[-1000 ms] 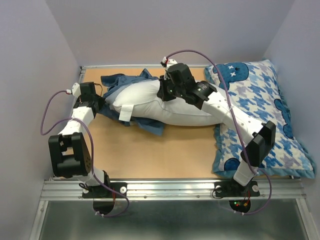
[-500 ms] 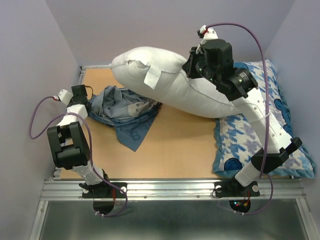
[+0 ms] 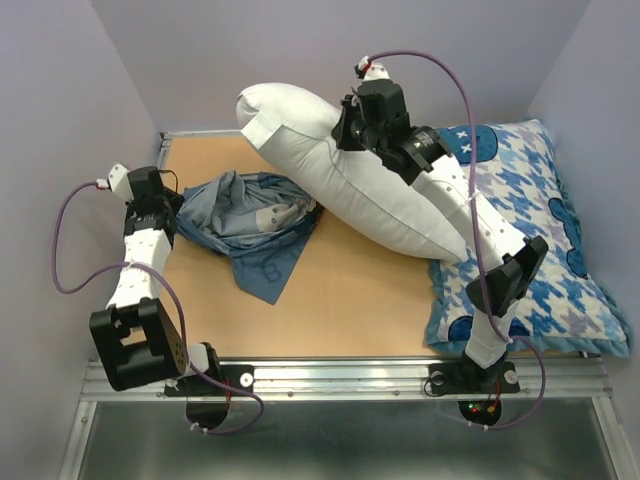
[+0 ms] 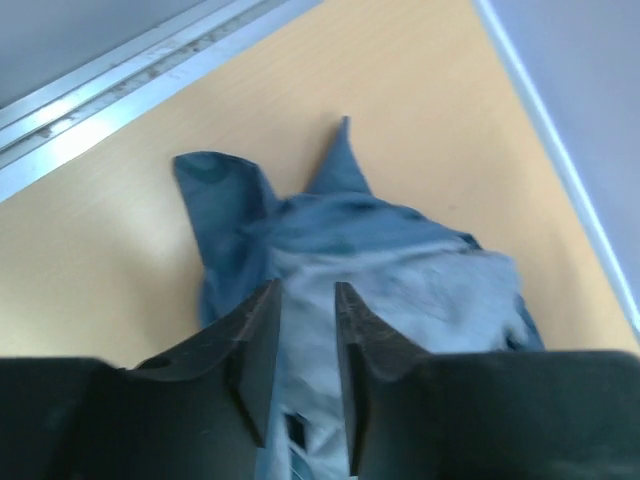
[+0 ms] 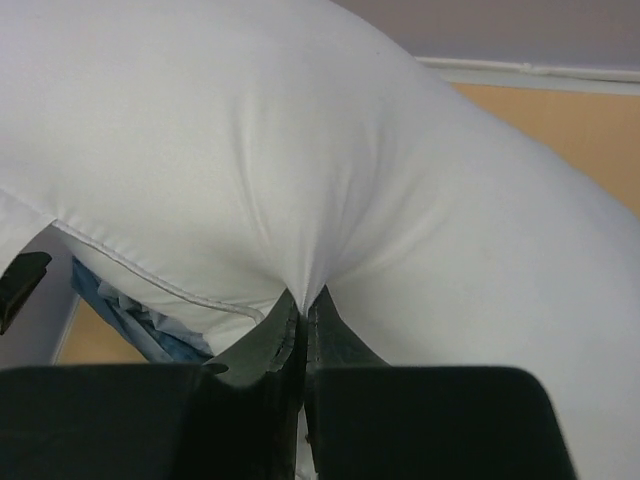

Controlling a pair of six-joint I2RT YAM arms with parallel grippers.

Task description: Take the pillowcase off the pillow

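Pinching pillow (image 5: pixel 300 150) aloft, right gripper (image 5: pixel 303 300); left gripper (image 4: pixel 306 295) opens above pillowcase (image 4: pixel 400 260) near table (image 3: pixel 350 290) left edge

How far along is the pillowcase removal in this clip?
Mostly done: the pillowcase lies crumpled on the table, apparently clear of the pillow. In hand: the right gripper pinches the raised pillow, the left gripper holds nothing. Left: set the pillow down and release it.

The left fingers (image 4: pixel 255 370) open above the crumpled pillowcase (image 4: pixel 400 280), which lies on the tan table (image 4: pixel 120 240).
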